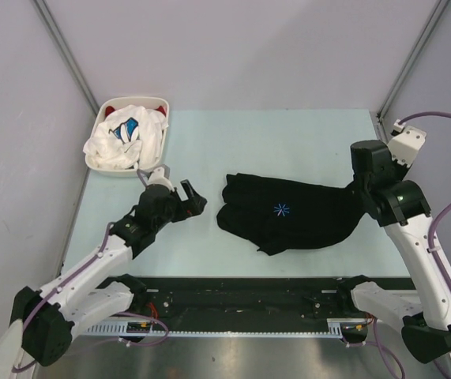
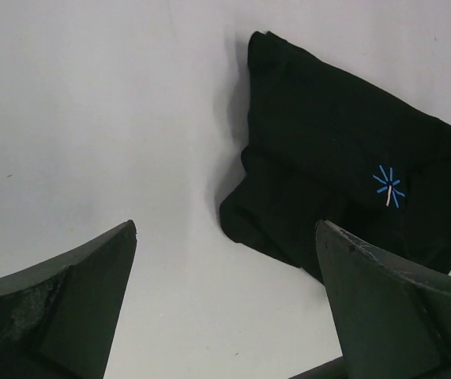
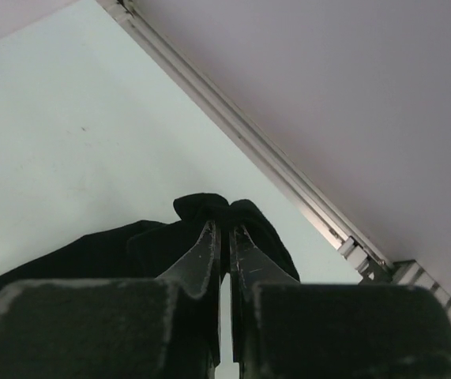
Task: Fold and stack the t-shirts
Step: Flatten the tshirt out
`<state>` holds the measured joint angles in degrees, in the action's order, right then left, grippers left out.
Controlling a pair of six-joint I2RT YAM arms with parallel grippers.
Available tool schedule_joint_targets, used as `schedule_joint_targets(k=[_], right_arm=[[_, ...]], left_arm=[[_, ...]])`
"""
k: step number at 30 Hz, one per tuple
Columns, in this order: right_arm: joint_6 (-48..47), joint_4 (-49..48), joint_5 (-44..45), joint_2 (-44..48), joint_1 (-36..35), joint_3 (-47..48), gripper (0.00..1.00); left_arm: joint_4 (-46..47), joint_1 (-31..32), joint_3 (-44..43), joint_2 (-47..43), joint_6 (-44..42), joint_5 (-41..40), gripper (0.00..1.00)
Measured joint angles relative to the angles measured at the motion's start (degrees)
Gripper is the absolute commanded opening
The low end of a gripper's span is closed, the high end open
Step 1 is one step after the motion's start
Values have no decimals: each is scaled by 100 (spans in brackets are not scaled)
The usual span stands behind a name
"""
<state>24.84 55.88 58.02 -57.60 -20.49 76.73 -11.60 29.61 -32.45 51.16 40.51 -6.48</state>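
The large black cotton t-shirt [image 1: 288,213] lies near the middle of the pale green table [image 1: 288,134], a little toward 3 o'clock. It is bunched rather than flat: layers overlap at its 9 o'clock end, the small blue starburst mark [image 1: 281,209] faces up, and the 3 o'clock end narrows into a gathered tail. I judge it rumpled or at most roughly doubled, not a finished fold, and nothing is stacked on the table.

At 10 o'clock from the black t-shirt, well apart, the white oval plastic basket [image 1: 97,164] holds a crumpled white tee with blue print [image 1: 122,138] and, under it, a red tee [image 1: 109,106] showing only at the far rim. Both look unfolded, so most of the work remains.

The right gripper [image 3: 225,229] reaches in from 3 o'clock with its forearm raised and wrist bent down; its fingers are clamped tight on a tuck of the shirt's tail.

The left gripper [image 1: 184,197] hovers at 9 o'clock, near the shirt but not touching, arm low and stretched forward. Its fingers [image 2: 91,276] are spread wide and hold nothing.
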Motion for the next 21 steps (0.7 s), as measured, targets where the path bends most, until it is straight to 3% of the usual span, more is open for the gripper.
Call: schedule_joint_targets(k=[3,8,16,21], right_arm=[[223,15,-190,2,289,-299,99],[494,-48,-811,-109,341,-409,100],[393,-1163,-1644,-1023,-1169,-409,100],[372,-1504,-1952,-1635,-1333,-437,100]], left_arm=[[133,236,-186,369,-44,-46,100],[385,396,-656,1329,-160,-37,100],[422,439,-2433,3571,-599,-9,100],[417,439,-3469,4778,-782,170,97]])
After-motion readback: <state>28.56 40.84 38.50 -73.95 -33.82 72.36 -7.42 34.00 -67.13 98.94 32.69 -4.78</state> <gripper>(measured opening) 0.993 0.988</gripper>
